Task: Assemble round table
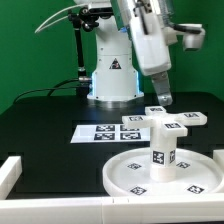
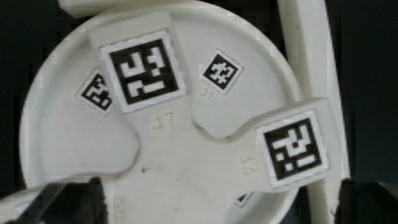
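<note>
The round rimmed disc (image 1: pixel 130 178) lies flat at the front of the table. The short post (image 1: pixel 163 155) stands upright on it. The cross-shaped foot piece (image 1: pixel 167 125) sits on top of the post. My gripper (image 1: pixel 160 101) is tilted and hangs just over the foot piece's far arm. In the wrist view the foot piece (image 2: pixel 178 130) fills the frame, with several square tags on it. My dark fingertips (image 2: pixel 54 205) stand far apart at the frame's corners, on either side of the piece. The jaws look open, and no grip shows.
The marker board (image 1: pixel 105 131) lies flat behind the disc. The robot's white base (image 1: pixel 112 75) stands at the back. A white wall (image 1: pixel 10 170) borders the table at the exterior view's left, and a white rail (image 1: pixel 60 210) runs along the front.
</note>
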Tool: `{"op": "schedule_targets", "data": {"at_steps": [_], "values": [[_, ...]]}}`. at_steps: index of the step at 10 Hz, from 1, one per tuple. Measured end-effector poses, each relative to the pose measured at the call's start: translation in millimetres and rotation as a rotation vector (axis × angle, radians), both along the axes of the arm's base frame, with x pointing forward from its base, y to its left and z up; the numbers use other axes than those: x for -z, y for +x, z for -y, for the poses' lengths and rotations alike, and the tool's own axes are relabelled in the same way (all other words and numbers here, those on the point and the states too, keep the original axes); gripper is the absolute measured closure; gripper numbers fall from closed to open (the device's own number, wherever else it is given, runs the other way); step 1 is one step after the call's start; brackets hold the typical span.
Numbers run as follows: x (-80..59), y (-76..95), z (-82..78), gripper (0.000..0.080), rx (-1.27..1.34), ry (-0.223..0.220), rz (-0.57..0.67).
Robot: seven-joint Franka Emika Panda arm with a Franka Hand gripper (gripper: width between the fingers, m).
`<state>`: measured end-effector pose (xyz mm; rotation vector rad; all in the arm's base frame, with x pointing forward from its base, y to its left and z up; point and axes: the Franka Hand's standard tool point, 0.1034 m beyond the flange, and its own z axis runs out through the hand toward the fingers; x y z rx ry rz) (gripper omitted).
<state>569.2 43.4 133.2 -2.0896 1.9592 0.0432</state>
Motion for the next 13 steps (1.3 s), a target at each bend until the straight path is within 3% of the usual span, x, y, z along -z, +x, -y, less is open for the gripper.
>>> {"op": "schedule_targets", "data": {"at_steps": [1, 8, 10, 13], "values": [[0.3, 4.2, -0.9, 0.015, -0.165, -0.034, 0.027], [1.4, 7.2, -3.8, 0.015, -0.622, -0.1, 0.113], [-1.4, 12.1, -10.3, 0.015, -0.969, -0.189, 0.116], [-0.5, 16.3, -12.1, 0.015, -1.219, -0.209, 0.146]]}}
